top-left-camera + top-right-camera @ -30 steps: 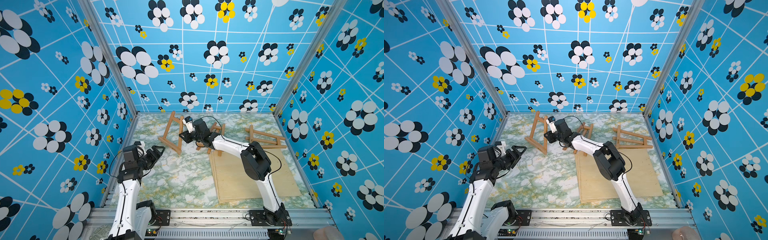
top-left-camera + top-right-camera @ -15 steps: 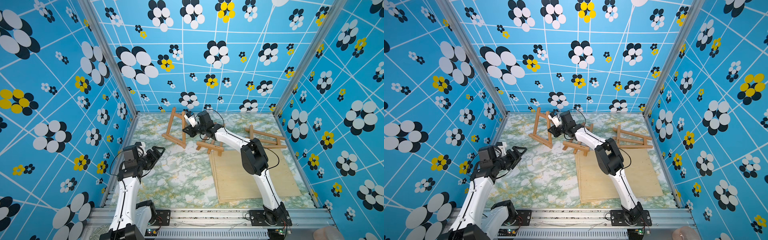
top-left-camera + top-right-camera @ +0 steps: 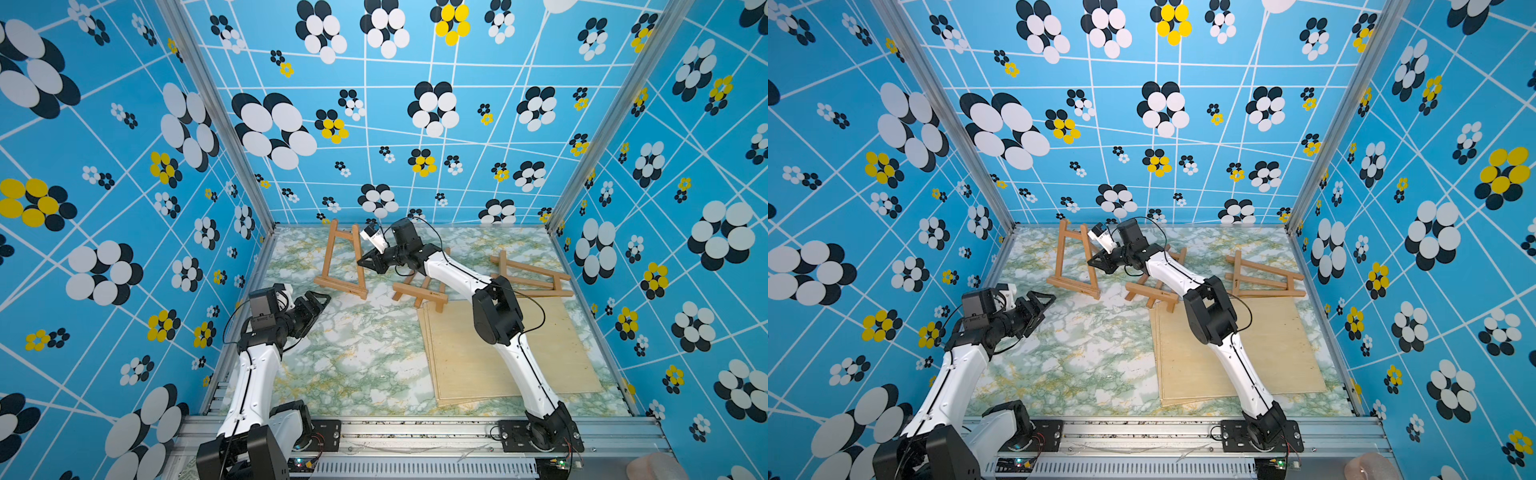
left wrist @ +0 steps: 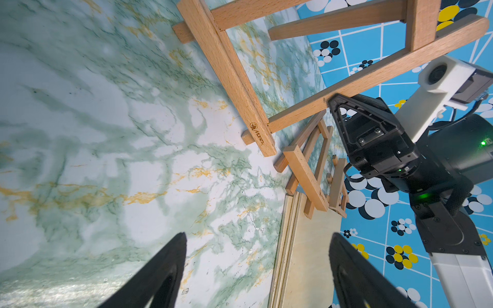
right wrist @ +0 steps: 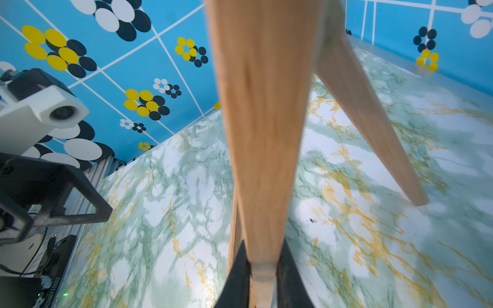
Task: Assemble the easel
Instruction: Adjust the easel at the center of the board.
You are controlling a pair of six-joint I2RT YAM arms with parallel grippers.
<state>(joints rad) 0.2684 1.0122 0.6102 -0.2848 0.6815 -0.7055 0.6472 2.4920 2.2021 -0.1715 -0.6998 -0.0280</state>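
The room is a closed box: 3 walls covered in blue paper with white lines and flowers of black, white and yellow, joined by bare metal posts. The table has a marble pattern in white, green and yellow, and a metal rail runs along its near edge at 6 o'clock.

Taking the far wall as 12 o'clock, the easel stands at about 11 o'clock. Its bottom bar rests on the marble and its frame rises tilted. The right gripper reaches to it from the 5 o'clock side. In the right wrist view its jaws are narrow and pinch 1 wooden leg of this easel, while another leg spreads away and touches the table.

The left gripper hangs over the table at 9 o'clock, jaws wide and holding nothing, apart from the easel.

A second easel lies flat near the centre, with 1 end over the edge of the plywood boards. These boards lie stacked at 4 o'clock. A third easel lies flat at 2 o'clock, just beside the right wall.
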